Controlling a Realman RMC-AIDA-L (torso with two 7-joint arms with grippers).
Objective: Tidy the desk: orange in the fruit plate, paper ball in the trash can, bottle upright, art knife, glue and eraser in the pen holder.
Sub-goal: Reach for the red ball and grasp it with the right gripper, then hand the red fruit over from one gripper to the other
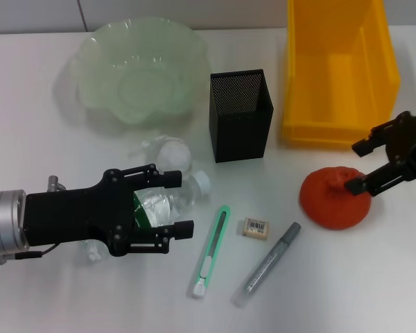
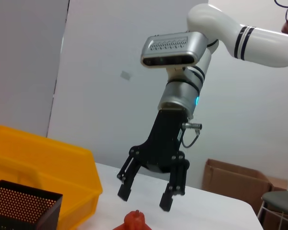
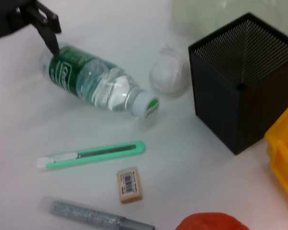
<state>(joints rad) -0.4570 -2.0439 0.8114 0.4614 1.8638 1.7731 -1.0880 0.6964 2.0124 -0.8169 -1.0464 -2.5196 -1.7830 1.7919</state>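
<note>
So nothing is tidied yet: my left pincer [image 1: 172,205] gapes above the lying bottle [image 1: 168,200], my right pincer [image 1: 358,166] open over the orange [image 1: 331,201].

The pale green scalloped fruit plate [image 1: 140,69] looks like frosted translucent plastic, and the square black pen holder [image 1: 240,114] is fine matt metal mesh. The clear plastic water bottle [image 3: 98,85] shines glossy, the white paper ball [image 3: 170,75] is crumpled and rough, and the yellow plastic bin [image 1: 338,69] is smooth.

- white table [image 1: 48,298] under all the stuff
- cardboard box [image 2: 233,184] off past the table's far edge
- grey chair [image 2: 278,203] right beside that box
</note>
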